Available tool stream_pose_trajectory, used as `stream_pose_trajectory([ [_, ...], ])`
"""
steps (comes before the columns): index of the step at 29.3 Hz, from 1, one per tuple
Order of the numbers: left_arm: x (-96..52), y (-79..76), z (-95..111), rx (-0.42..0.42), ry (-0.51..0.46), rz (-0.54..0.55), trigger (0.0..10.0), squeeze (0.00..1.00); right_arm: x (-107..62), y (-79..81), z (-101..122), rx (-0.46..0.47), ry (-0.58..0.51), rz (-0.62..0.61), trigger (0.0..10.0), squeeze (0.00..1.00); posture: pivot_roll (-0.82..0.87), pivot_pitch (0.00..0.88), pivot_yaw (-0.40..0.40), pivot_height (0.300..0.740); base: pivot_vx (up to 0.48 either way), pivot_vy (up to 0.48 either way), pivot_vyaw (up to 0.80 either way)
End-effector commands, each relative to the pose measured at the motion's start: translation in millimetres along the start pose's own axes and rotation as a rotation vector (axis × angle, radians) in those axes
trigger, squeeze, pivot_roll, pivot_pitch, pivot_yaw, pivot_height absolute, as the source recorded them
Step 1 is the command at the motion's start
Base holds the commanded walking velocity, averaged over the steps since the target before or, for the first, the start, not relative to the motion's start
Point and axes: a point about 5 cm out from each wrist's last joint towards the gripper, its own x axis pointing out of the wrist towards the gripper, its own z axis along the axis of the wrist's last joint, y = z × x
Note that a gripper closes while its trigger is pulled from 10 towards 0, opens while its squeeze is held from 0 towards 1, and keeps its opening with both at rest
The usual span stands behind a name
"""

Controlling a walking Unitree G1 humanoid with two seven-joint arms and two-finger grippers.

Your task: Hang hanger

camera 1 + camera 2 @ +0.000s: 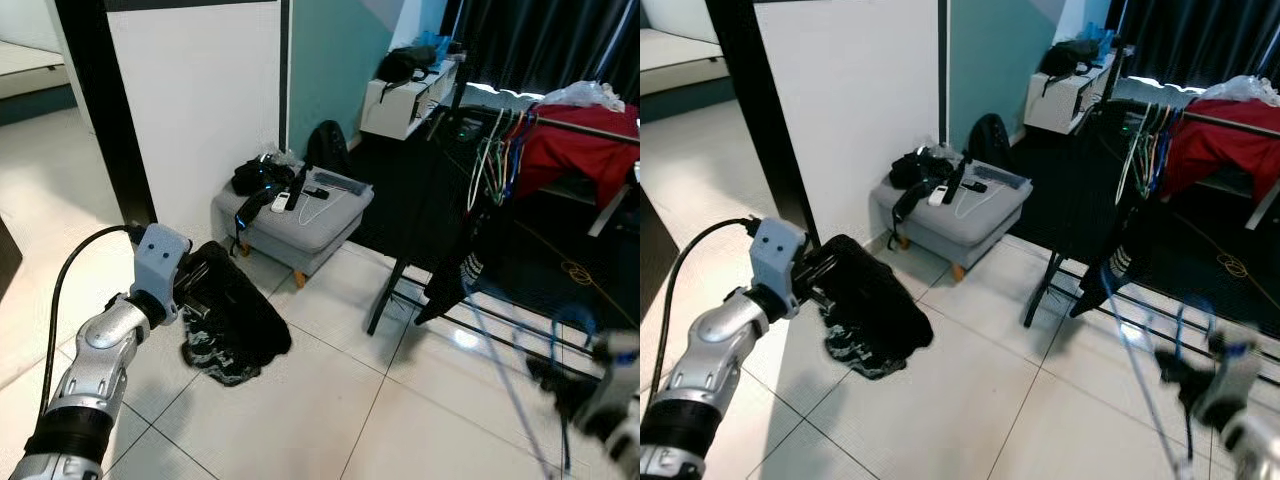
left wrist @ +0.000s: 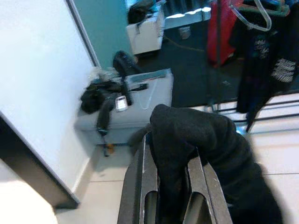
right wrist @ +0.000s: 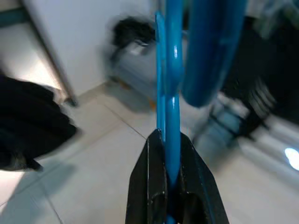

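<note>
Two pincers busy, right pincer (image 3: 172, 186) clamped tight on the blue hanger (image 3: 169, 84) low at the robot's right, near the clothes rack (image 1: 520, 140), left pincer (image 2: 170, 186) closed on a black garment (image 1: 235, 315) hanging above the floor tiles (image 1: 330, 400).

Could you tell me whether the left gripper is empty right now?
No, the left gripper has its fingers clamped on a black garment.
</note>
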Motion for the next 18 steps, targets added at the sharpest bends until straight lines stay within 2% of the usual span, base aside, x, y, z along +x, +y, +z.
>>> stream_pose_trajectory([
  [1, 1.6, 1.3, 9.5, 0.039, -0.021, -0.017, 10.0, 0.00, -0.4, 6.5, 0.2, 0.015, 0.020, 0.072, 10.0, 0.00, -0.01, 0.000, -0.077, 0.740, 0.000, 0.000, 0.00],
  [2, 3.3, 5.5, 18.1, 0.074, -0.031, -0.019, 10.0, 0.00, -3.9, 12.9, 9.6, -0.052, 0.058, 0.164, 10.0, 0.00, -0.02, 0.000, -0.082, 0.740, 0.000, 0.000, 0.00],
  [5, 4.3, 8.6, 24.2, 0.097, -0.039, -0.019, 10.0, 0.00, -6.3, 18.3, 14.4, -0.096, 0.090, 0.226, 10.0, 0.00, -0.02, 0.000, -0.082, 0.740, 0.000, 0.000, 0.00],
  [8, 13.3, 13.8, 46.9, 0.199, -0.044, -0.024, 10.0, 0.00, -24.3, 32.7, 34.4, -0.251, 0.226, 0.399, 10.0, 0.00, -0.04, 0.000, -0.051, 0.740, 0.000, 0.000, 0.00],
  [10, 18.1, 10.4, 55.4, 0.222, -0.039, -0.032, 10.0, 0.00, -33.4, 40.4, 44.7, -0.300, 0.279, 0.450, 10.0, 0.00, -0.04, 0.000, -0.043, 0.740, 0.000, 0.000, 0.00],
  [12, 20.6, 9.4, 56.9, 0.221, -0.039, -0.033, 10.0, 0.00, -34.2, 43.2, 47.9, -0.300, 0.275, 0.463, 10.0, 0.00, -0.04, 0.000, -0.029, 0.740, 0.000, 0.000, 0.00],
  [14, 36.4, -3.4, 62.4, 0.191, -0.043, -0.056, 10.0, 0.00, -32.3, 68.1, 61.6, -0.303, 0.238, 0.558, 10.0, 0.00, -0.05, 0.000, -0.001, 0.740, 0.000, 0.000, 0.00],
  [15, 36.4, -3.4, 62.4, 0.191, -0.043, -0.056, 10.0, 0.00, -32.3, 68.1, 61.6, -0.303, 0.238, 0.558, 10.0, 0.00, -0.05, 0.000, -0.001, 0.740, 0.000, 0.000, 0.00],
  [16, 44.0, -13.0, 63.5, 0.175, -0.041, -0.078, 10.0, 0.00, -26.7, 84.2, 66.0, -0.310, 0.194, 0.596, 10.0, 0.00, -0.04, 0.000, 0.004, 0.740, 0.000, 0.000, 0.00],
  [18, 44.0, -13.0, 63.5, 0.175, -0.041, -0.078, 10.0, 0.00, -26.7, 84.2, 66.0, -0.310, 0.194, 0.596, 10.0, 0.00, -0.04, 0.000, 0.004, 0.740, 0.000, 0.000, 0.00],
])
